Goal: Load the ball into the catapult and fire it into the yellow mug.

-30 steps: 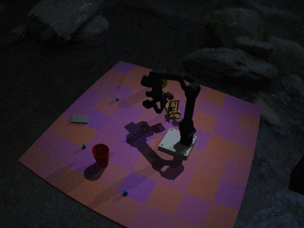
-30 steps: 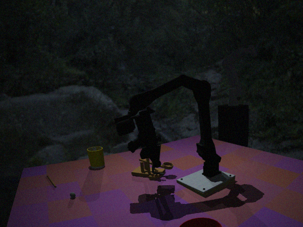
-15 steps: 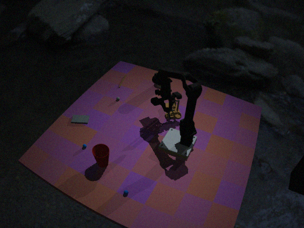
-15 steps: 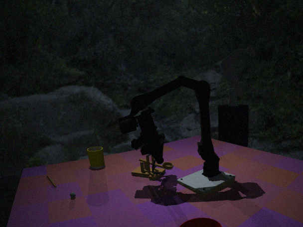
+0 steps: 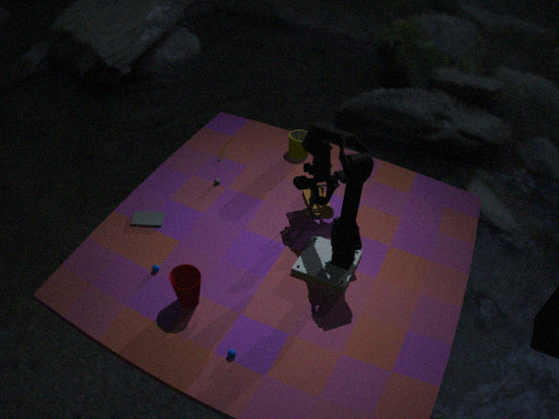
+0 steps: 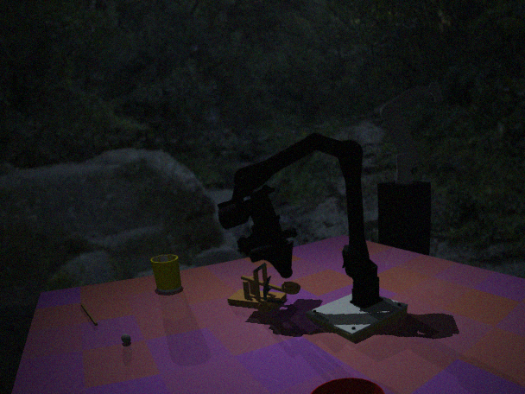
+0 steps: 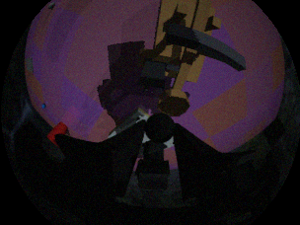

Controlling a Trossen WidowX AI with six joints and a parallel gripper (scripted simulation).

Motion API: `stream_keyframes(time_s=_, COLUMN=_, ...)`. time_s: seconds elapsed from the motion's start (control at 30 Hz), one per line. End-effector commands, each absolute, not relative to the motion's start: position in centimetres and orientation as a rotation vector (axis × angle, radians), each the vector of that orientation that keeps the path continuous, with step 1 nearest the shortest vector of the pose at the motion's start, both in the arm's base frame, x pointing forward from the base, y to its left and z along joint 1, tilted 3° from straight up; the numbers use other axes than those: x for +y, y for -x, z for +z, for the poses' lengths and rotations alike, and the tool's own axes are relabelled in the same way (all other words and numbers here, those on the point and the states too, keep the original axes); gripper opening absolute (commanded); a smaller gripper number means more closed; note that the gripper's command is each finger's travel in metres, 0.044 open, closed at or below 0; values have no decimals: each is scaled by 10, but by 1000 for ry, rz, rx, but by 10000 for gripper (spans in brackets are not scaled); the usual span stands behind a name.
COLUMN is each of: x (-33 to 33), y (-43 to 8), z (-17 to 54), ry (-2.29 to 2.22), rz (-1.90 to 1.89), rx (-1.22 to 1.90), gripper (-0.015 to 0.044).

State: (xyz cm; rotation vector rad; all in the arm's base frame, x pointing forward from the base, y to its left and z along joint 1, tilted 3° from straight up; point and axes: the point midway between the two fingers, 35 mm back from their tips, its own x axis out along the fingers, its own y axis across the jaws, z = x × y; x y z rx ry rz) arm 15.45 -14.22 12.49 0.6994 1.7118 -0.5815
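The yellow mug (image 5: 298, 146) (image 6: 167, 274) stands upright at the back of the mat. The wooden catapult (image 6: 242, 300) (image 7: 168, 15) stands between the mug and the robot's base. The catapult's round cup (image 5: 326, 211) (image 6: 291, 288) (image 7: 174, 106) is on the side towards the base. My gripper (image 5: 318, 202) (image 6: 286, 273) is shut on a ball (image 7: 159, 127), which looks black in the wrist view. The fingertips are above the catapult's cup and a little to its base side. The top and exterior views do not show the held ball.
A red cup (image 5: 188, 287) (image 6: 347, 386) (image 7: 58, 132) stands at the front left. Two blue balls (image 5: 155, 268) (image 5: 232, 353) lie near it. A grey ball (image 5: 217, 182) (image 6: 125, 339), a thin yellow stick (image 5: 224, 149) (image 6: 89, 314) and a flat grey block (image 5: 147, 220) lie farther off.
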Motion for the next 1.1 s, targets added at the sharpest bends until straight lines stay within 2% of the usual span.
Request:
stream_keyframes(time_s=0.0, x=-150, y=-141, z=124, ry=-756, rz=-596, rx=1718, gripper=0)
stream_keyframes(time_s=1.03, x=-155, y=-137, z=99, ry=-775, rz=-609, rx=1716, gripper=0)
stream_keyframes(time_s=1.07, x=-155, y=-137, z=99, ry=-775, rz=-609, rx=1716, gripper=26)
